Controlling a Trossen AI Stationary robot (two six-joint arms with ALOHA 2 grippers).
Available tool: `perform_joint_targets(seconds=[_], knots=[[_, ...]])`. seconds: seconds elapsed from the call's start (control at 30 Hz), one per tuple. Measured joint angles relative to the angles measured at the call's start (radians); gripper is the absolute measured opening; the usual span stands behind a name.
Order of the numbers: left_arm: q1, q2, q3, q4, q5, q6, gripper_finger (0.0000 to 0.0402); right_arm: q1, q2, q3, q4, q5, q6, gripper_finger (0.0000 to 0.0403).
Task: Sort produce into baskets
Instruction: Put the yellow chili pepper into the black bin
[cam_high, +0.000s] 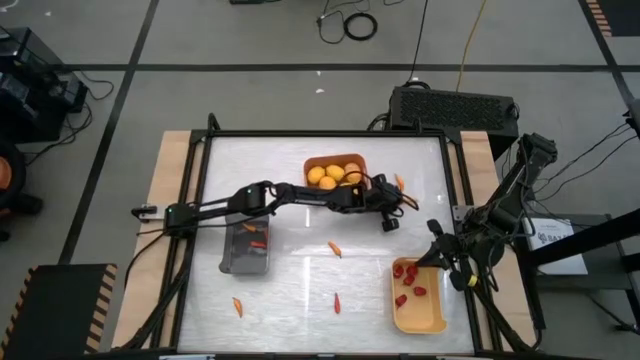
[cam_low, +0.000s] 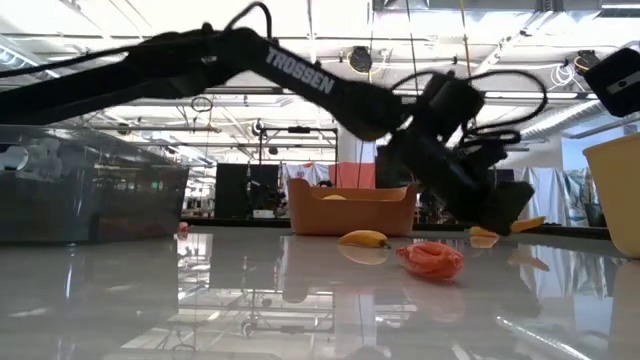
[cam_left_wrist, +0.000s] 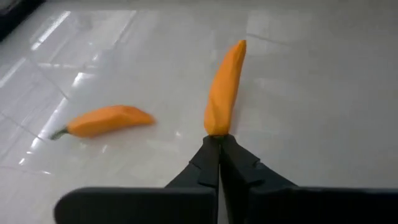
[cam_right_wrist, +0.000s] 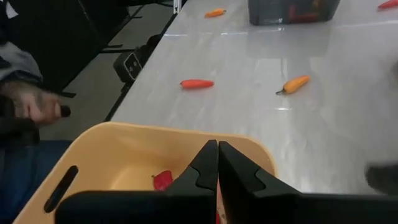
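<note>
While the left arm stretches across the worktop (cam_high: 300, 270) from its left edge, the left gripper (cam_high: 392, 218) sits just beside the orange basket (cam_high: 335, 160), on its right. In the left wrist view its jaws are clenched on the lower tip of an orange chili (cam_left_wrist: 225, 87), which stands up from the fingertips (cam_left_wrist: 211, 163). A second orange chili (cam_left_wrist: 106, 120) lies flat on the worktop near it.

The orange basket holds several yellow-orange round fruits (cam_high: 328, 176). The dark grey basket (cam_high: 246, 246) stands toward the left side, under the left arm, with an orange and a red chili inside.

The right gripper (cam_high: 448, 268) hangs over the far rim of the yellow basket (cam_high: 418, 318) at the right front corner; its jaws are pressed together with nothing visible between them. Red berries (cam_high: 408, 282) lie in that basket's upper half.

Loose on the worktop are an orange chili piece (cam_high: 335, 249) near the middle, a red chili (cam_high: 338, 303) toward the front, another orange one (cam_high: 238, 307) at front left, and a small orange piece (cam_high: 399, 182) just right of the orange basket.
</note>
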Motion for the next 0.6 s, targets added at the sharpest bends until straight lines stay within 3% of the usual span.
perform_joint_targets(seconds=[0.23, 0.4, 0.6], knots=[[-0.042, -0.163, 0.0, -0.325, -0.056, 0.018, 0.0003, 0.001, 0.0, 0.0, -0.015, -0.019, 0.057, 0.0004], [-0.083, -0.307, 0.001, -0.689, -0.072, 0.01, 0.0002, 0.003, 0.006, 0.0, -0.022, -0.02, 0.073, 0.0004], [-0.149, -0.447, 0.002, -1.165, -0.075, -0.18, 0.0001, 0.017, 0.024, 0.0, -0.027, -0.039, 0.09, 0.0004]])
